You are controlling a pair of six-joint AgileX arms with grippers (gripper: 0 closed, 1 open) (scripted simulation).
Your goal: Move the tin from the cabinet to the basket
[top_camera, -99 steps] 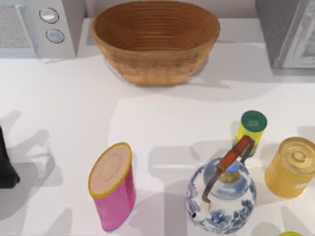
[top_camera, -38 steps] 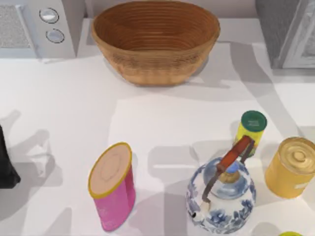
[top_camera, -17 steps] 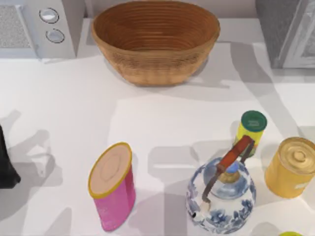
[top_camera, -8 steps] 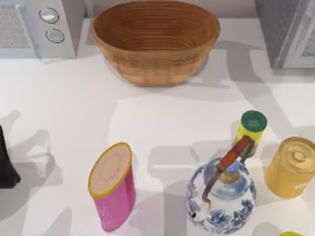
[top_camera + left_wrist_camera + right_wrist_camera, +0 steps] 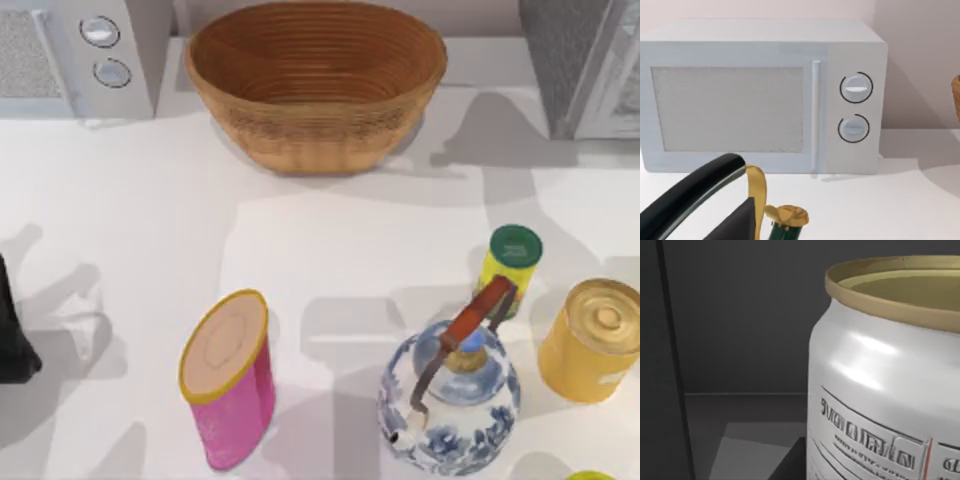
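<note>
Tin upright inside dark grey cabinet at table's far right, close before right wrist camera. Basket at back centre. Finger state of either arm: cannot tell.

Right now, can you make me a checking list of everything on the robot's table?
Surface: white table, shadows across it.
Job's things: small white-labelled tin with dull gold rim stands upright in a dark interior, seen close from the right wrist; brown woven wicker basket at the back holds nothing; grey speckled cabinet at back right.
Clutter: pink can, blue-and-white kettle, slim yellow can with green lid, gold knobbed tin.
Hands: a dark fingertip seen at the bottom edge of each wrist view.
Cables: nothing seen.
Surroundings: light grey microwave with two knobs at back left.
</note>
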